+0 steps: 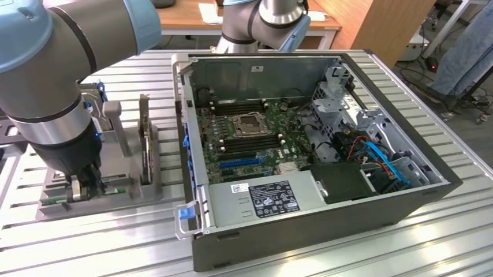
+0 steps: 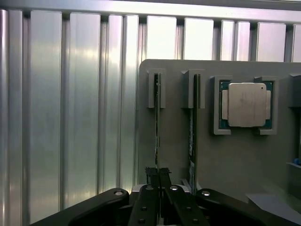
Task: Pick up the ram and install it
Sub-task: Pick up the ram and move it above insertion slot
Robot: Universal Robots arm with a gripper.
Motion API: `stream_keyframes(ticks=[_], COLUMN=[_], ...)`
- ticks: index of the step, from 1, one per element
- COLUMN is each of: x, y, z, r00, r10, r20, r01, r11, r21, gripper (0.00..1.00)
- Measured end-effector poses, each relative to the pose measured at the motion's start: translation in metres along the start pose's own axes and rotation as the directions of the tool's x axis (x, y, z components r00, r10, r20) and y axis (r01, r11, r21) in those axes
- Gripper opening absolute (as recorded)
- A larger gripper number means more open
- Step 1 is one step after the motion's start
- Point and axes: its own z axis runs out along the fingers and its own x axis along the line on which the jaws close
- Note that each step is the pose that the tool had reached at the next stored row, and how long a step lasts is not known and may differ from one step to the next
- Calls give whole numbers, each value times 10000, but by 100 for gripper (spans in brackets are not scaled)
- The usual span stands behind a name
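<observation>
The ram (image 2: 156, 122) stands on its thin edge in a slot of the grey holder (image 2: 174, 136). In the wrist view my gripper (image 2: 157, 173) is shut on the middle of the ram, with black fingertips (image 2: 151, 177) pressed on either side. In the exterior view the gripper (image 1: 79, 187) reaches down into the holder (image 1: 115, 193) at the exterior view's left, beside the open computer case (image 1: 308, 231). The motherboard (image 1: 254, 130) inside shows long dark memory slots (image 1: 258, 141) beside the processor socket (image 1: 250, 124).
A second thin stick (image 2: 193, 132) stands in the neighbouring slot, close to my fingers. A square silver processor chip (image 2: 244, 104) lies in a recess of the holder. Everything rests on a ribbed aluminium table (image 1: 431, 242). A thin upright part (image 1: 144, 138) stands in the holder near the case wall.
</observation>
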Motion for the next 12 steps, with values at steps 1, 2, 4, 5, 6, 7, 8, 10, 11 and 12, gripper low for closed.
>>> stream_keyframes(ticks=[1,2,4,5,6,7,8,10,11,12], x=[0,0,-1,-2,-2,-2,-2,-3,-3,-3], y=[0,0,0,0,-1,-1,-1,-2,-2,-2], z=[-9,-19,-39,-50,-61,-73,-85,-114,-130,-147], r00=[10000,10000,10000,10000,10000,10000,10000,10000,10000,10000], r10=[0,0,0,1,0,0,0,0,0,0], r20=[0,0,1,1,0,1,1,1,1,1], r01=[0,0,0,-1,0,0,0,0,0,0], r11=[10000,10000,10000,10000,10000,10000,10000,10000,10000,10000], r21=[0,0,0,0,0,0,0,-1,-1,-1], gripper=[11,11,11,11,11,11,11,11,11,11])
